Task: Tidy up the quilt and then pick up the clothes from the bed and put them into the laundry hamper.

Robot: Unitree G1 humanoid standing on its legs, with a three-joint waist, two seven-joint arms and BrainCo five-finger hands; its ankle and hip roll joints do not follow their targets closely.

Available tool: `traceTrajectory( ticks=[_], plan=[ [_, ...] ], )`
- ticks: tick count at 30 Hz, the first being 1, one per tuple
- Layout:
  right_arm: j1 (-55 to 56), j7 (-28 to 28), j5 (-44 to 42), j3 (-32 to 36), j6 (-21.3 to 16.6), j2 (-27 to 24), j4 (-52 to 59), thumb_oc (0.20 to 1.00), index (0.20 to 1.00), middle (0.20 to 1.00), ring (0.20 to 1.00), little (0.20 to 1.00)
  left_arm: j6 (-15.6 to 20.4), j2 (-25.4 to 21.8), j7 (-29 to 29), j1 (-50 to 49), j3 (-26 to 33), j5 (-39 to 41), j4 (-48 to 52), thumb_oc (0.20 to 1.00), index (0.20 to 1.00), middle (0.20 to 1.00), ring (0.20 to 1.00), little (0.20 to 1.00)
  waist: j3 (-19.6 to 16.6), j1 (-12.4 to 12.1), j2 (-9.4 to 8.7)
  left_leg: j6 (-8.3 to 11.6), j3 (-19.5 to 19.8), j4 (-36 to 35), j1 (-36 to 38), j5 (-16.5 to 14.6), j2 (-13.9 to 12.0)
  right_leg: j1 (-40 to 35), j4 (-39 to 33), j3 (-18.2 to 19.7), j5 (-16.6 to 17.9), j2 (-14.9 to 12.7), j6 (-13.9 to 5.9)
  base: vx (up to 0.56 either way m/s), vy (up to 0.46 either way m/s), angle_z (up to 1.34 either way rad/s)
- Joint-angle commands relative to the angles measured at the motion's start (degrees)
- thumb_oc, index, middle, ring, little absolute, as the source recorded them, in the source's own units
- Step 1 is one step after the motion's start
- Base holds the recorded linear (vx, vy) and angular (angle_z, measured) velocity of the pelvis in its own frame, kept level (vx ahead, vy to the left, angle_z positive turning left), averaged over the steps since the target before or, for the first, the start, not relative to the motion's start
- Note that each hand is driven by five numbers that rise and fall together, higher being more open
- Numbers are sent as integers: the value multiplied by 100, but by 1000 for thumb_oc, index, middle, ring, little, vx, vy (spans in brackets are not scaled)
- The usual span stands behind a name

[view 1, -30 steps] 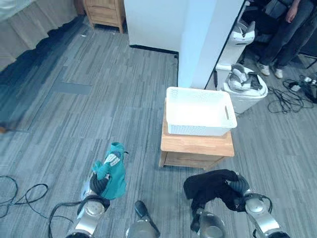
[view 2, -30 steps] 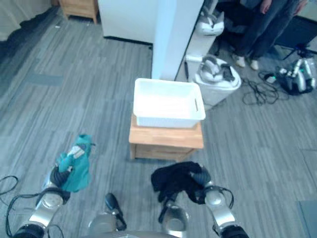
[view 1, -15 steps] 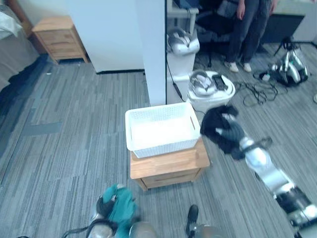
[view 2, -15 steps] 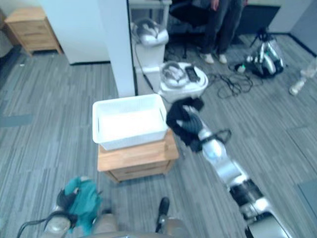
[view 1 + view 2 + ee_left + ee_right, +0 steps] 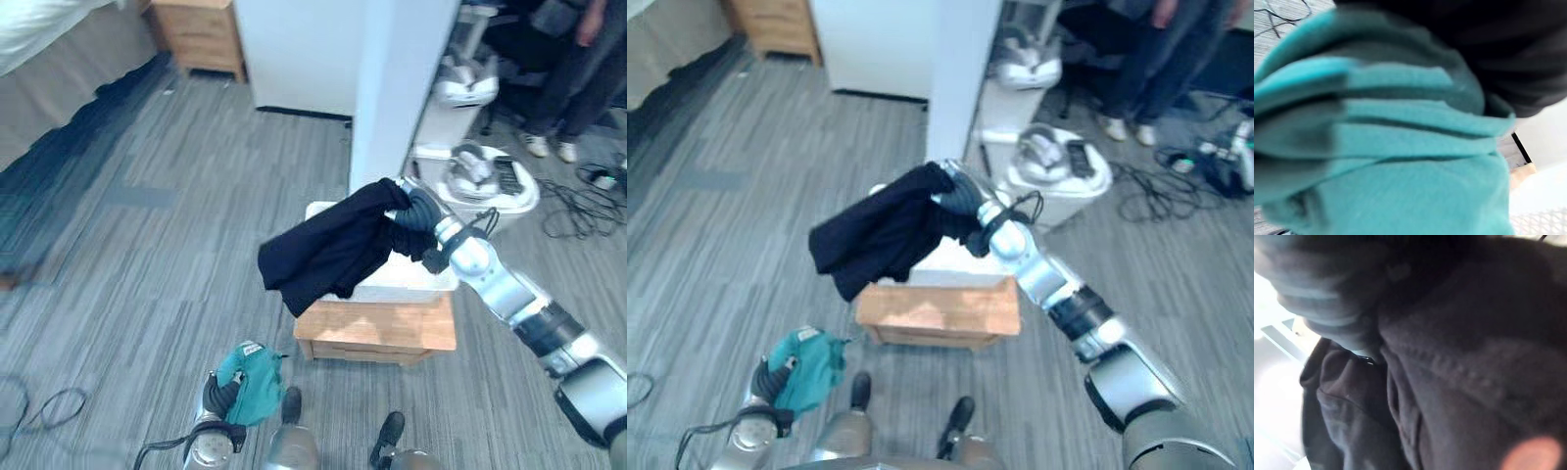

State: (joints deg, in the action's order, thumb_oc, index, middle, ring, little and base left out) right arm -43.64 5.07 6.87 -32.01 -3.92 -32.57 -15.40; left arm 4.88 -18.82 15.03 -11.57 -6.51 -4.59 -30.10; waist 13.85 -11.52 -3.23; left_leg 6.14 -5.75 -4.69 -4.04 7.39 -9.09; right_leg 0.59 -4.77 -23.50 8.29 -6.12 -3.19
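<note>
My right hand (image 5: 419, 213) is shut on a black garment (image 5: 328, 250), which hangs over the white laundry hamper (image 5: 416, 279) and hides most of it. The hamper stands on a low wooden stool (image 5: 377, 330). The black cloth (image 5: 1449, 382) lies close against the right wrist camera. Low at the left, my left hand (image 5: 217, 395) is shut on a bunched teal garment (image 5: 253, 382), held near the floor in front of the stool. The teal cloth (image 5: 1391, 161) shows up close in the left wrist view, with my hand's black fingers and a bit of the hamper's white mesh beside it.
A white pillar (image 5: 397, 88) rises just behind the hamper. A white bin (image 5: 485, 176) holding headsets stands to its right, with cables (image 5: 578, 196) on the floor. A person's legs (image 5: 578, 88) are at the far right. A wooden nightstand (image 5: 201, 34) and bed edge (image 5: 59, 39) lie far left.
My right arm has swung the black garment from beside the hamper's right end leftward over it, so the cloth now drapes across the hamper. The camera view has shifted. The left hand keeps the teal garment low.
</note>
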Motion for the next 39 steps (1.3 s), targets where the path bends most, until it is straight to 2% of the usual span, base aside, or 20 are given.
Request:
traceTrajectory(
  ticks=[1, 6, 8, 9, 10, 11, 15, 17, 19, 20, 22, 23, 26, 27, 30, 31, 32, 33, 36, 39],
  plan=[
    [-1188, 389, 5, 45, -179, -414, -333, 200, 200, 200, 200, 200, 328, -483, 54, 295, -338, 318, 278, 200, 200, 200, 200, 200, 313, -329, 89, 340, -92, -31, -89, -396, 40, -114, 175, -506, -1098, -316, -664, 9, -44, 53],
    [-1405, 457, 247, -61, -61, -934, -906, 200, 200, 200, 200, 200, 496, -409, 44, 39, -229, 807, 768, 200, 200, 200, 200, 200, 565, -597, 142, 486, 190, -31, -606, -247, 32, 66, 170, -930, -1127, -289, -673, 25, -61, 68],
    [-1438, 416, 551, -199, 22, -1075, -1254, 1000, 1000, 1000, 1000, 1000, 585, -394, 27, -42, -142, 985, 1128, 200, 200, 200, 200, 200, 596, -669, 151, 583, 234, -31, -663, -341, -5, 17, 108, -958, -1242, -230, -719, 103, -111, 49],
    [-1644, 459, 1198, -541, 156, -1213, -1864, 1000, 1000, 1000, 1000, 1000, 692, -453, 111, 2, -66, 1119, 1461, 200, 200, 200, 200, 200, 632, -730, 167, 612, 246, -31, -740, -305, -6, 31, 72, -980, -1246, -208, -724, 93, -94, 37],
    [-1683, 474, 1203, -574, 141, -1193, -1904, 1000, 1000, 1000, 1000, 1000, 684, -440, 111, -3, -52, 1121, 1474, 200, 200, 200, 200, 200, 636, -713, 175, 613, 248, -31, -744, -304, -8, 33, 72, -981, -1245, -205, -722, 12, -35, 32],
    [-1798, 575, 1997, -912, 253, -1223, -2319, 1000, 1000, 1000, 1000, 1000, 808, -570, 276, 147, 20, 999, 1866, 200, 200, 200, 200, 200, 653, -698, 192, 629, 226, -31, -756, -298, -16, 40, 38, -951, -1239, -190, -730, 6, -7, 12],
    [-1618, 737, 2954, -1039, 369, -1150, -2127, 1000, 1000, 1000, 1000, 1000, 940, -919, 613, 498, 205, 562, 2606, 200, 200, 200, 200, 200, 612, -549, 249, 563, 107, -31, -666, -215, -13, 25, 28, -905, -1136, -217, -711, -47, 33, -2],
    [-1387, 741, 3349, -1076, 409, -1143, -2058, 1000, 1000, 1000, 1000, 1000, 986, -992, 579, 661, 309, 735, 2919, 200, 200, 200, 200, 200, 525, -436, 248, 537, 38, -31, -530, -257, -10, -50, 20, -805, -1138, -233, -715, 29, 12, -14],
    [-1373, 737, 3356, -1065, 413, -1142, -2048, 1000, 1000, 1000, 1000, 1000, 980, -999, 573, 652, 312, 740, 2928, 200, 200, 200, 200, 200, 530, -447, 244, 537, 28, -31, -516, -261, -10, -58, 19, -796, -1138, -234, -716, 50, 29, -19],
    [-991, 539, 3684, -1097, 436, -1151, -1973, 1000, 1000, 1000, 1000, 1000, 1009, -1179, 465, 1042, 403, 895, 3450, 200, 200, 200, 200, 200, 345, -186, 249, 501, -96, -31, -290, -344, -5, -180, 10, -654, -1161, -255, -708, 77, 47, -22],
    [-822, 448, 3744, -1054, 446, -1175, -1904, 1000, 1000, 1000, 1000, 1000, 1010, -1215, 455, 1186, 432, 902, 3671, 200, 200, 200, 200, 200, 309, -96, 234, 489, -169, -31, -185, -379, -2, -243, 7, -594, -1170, -265, -712, 86, 58, -32],
    [-431, 413, 3707, -832, 459, -1177, -1768, 1000, 1000, 1000, 1000, 1000, 1006, -1176, 455, 1493, 428, 918, 3952, 200, 200, 200, 200, 200, 217, 141, 225, 469, -270, -31, -36, -438, 6, -326, 5, -528, -1185, -284, -706, 88, 61, -43],
    [286, 351, 3654, -329, 442, -1244, -1501, 1000, 1000, 1000, 1000, 1000, 885, -1157, 470, 2002, 425, 687, 4066, 200, 200, 200, 200, 200, 132, 469, 206, 441, -431, -31, 169, -530, 4, -415, -5, -392, -1186, -302, -719, 55, 42, -35],
    [311, 341, 3658, -297, 446, -1256, -1478, 1000, 1000, 1000, 1000, 1000, 884, -1162, 474, 2020, 405, 683, 4060, 200, 200, 200, 200, 200, 133, 456, 200, 430, -428, -31, 150, -505, 13, -403, -15, -397, -1157, -307, -717, 13, 33, -27],
    [1465, 318, 3322, 401, 393, -1255, -934, 1000, 1000, 1000, 1000, 1000, 532, -1293, 723, 3016, 332, 80, 3497, 200, 200, 200, 200, 200, 65, 962, 145, 375, -751, -31, 366, -645, -38, -359, -13, -90, -1133, -297, -756, 42, 37, -37],
    [1490, 308, 3324, 437, 396, -1265, -911, 1000, 1000, 1000, 1000, 1000, 540, -1294, 734, 3049, 303, 76, 3473, 200, 200, 200, 200, 200, 68, 938, 140, 366, -757, -31, 349, -621, -33, -342, -22, -86, -1106, -301, -751, 21, 33, -37],
    [1956, 332, 3127, 639, 382, -1152, -718, 1000, 1000, 1000, 1000, 1000, 288, -1346, 885, 3725, 100, -137, 2777, 200, 200, 200, 200, 200, 83, 1203, 107, 329, -939, -31, 410, -678, -54, -251, -7, 104, -1077, -289, -790, -20, 12, -40],
    [1978, 325, 3129, 679, 385, -1158, -700, 1000, 1000, 1000, 1000, 1000, 304, -1347, 897, 3774, 63, -137, 2738, 200, 200, 200, 200, 200, 86, 1173, 99, 320, -946, -31, 388, -654, -48, -229, -16, 111, -1048, -293, -785, -19, 15, -52],
    [2559, 423, 2916, 942, 357, -986, -360, 1000, 1000, 1000, 1000, 1000, -31, -1528, 1131, 4924, -445, -320, 1219, 200, 200, 200, 200, 200, 210, 1588, 5, 246, -1295, -31, 420, -684, -75, 90, 22, 496, -922, -246, -852, -41, 19, -54],
    [2783, 502, 2804, 1002, 365, -832, -355, 1000, 1000, 1000, 1000, 1000, -154, -1588, 1200, 5392, -685, -360, 522, 200, 200, 200, 200, 200, 270, 1709, -73, 214, -1475, -31, 356, -642, -81, 306, 31, 656, -819, -226, -874, -65, 20, -77]
  ],
)
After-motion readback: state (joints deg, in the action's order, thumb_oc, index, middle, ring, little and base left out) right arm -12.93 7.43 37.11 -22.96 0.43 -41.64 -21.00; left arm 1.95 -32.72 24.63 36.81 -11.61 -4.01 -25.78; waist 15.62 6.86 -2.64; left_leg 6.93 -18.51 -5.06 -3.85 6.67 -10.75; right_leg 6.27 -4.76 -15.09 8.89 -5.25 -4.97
